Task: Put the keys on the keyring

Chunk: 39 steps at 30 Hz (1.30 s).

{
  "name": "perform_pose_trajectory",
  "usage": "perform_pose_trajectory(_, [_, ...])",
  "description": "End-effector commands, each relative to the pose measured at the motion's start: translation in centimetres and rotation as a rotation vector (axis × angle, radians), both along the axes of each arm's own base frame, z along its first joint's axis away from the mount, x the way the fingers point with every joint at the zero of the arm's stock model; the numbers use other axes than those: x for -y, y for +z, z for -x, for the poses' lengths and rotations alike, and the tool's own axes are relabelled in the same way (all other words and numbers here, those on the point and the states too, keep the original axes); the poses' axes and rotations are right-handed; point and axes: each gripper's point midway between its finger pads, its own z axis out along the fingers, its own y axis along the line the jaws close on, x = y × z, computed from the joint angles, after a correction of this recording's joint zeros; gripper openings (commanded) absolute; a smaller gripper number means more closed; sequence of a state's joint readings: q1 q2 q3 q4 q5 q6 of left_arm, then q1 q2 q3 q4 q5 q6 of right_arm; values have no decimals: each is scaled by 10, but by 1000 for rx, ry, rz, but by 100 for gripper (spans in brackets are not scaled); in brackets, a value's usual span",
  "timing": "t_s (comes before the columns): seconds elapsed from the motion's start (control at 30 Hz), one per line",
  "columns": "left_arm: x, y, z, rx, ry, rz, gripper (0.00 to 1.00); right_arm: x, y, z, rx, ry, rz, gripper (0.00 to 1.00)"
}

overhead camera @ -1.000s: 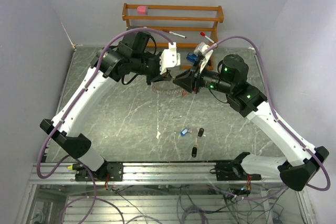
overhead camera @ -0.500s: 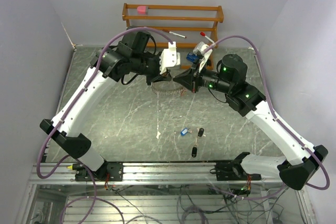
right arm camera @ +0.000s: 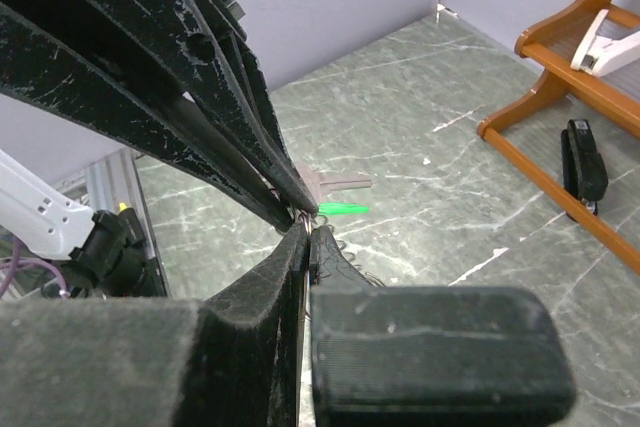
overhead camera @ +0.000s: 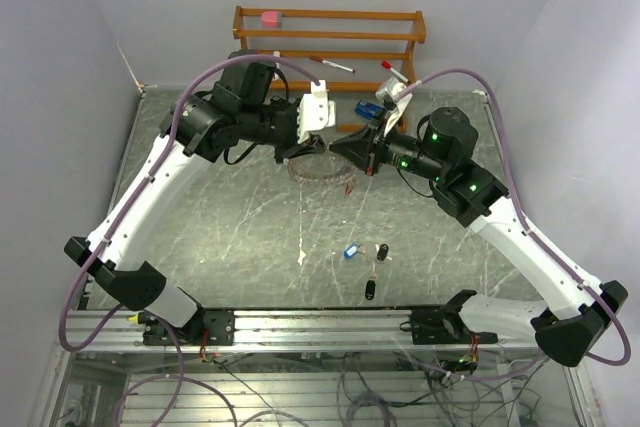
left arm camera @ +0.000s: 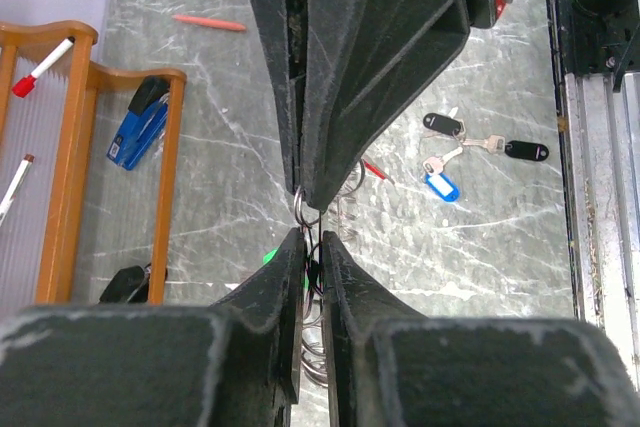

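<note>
Top external view, near edge first: a metal rail (overhead camera: 320,322) carrying both arm bases runs along the front of the green marble table (overhead camera: 220,237). Just past it, three loose keys (overhead camera: 384,252) lie close together, centre-right: one blue head, two black. They are well apart from both arms. Bare marble stretches from them up to the grippers and out to the left. Grey walls close in both sides.

Mid-table, the left gripper (left arm camera: 312,237) and right gripper (right arm camera: 308,232) meet tip to tip over the keyring (left arm camera: 299,209). The right gripper's jaws are pressed tight, and the left wrist view shows a loop of keyring wire pinched at their tip. The left gripper's jaws stand a slit apart with wire in the gap; cannot tell if they pinch it. A green key (right arm camera: 343,209) and a red tag (left arm camera: 375,169) sit by the keyring, just under the tips.

Far edge: a wooden rack (overhead camera: 330,17) stands against the back wall with a blue stapler (overhead camera: 368,107), a red-capped marker (overhead camera: 390,67) and a pink block (overhead camera: 271,18). The right gripper is near the rack's front.
</note>
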<state>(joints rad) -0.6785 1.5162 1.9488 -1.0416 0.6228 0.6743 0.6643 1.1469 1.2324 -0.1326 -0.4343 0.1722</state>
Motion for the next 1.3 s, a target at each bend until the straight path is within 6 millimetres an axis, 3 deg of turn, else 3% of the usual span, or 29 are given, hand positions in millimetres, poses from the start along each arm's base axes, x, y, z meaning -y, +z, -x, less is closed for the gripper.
perform_pose_trajectory(0.0, [8,13,30,21,-154,67,21,-3,11,-8,-11,-36,-58,0])
perform_pose_trajectory(0.17, [-5,-7,21,117,-159,-38,25,-8,9,-9,-52,-24,-63,0])
perform_pose_trajectory(0.4, [-16,-20,19,213,-216,-138,31,-14,2,-13,-124,-21,-68,0])
perform_pose_trajectory(0.6, [-14,-14,21,262,-251,-147,37,-16,0,-19,-187,-48,-84,0])
perform_pose_trajectory(1.13, [6,-5,34,297,-318,-141,39,-20,3,-25,-280,-88,-140,0])
perform_pose_trajectory(1.27, [4,2,20,341,-248,-162,36,-21,1,-21,-273,-67,-120,0])
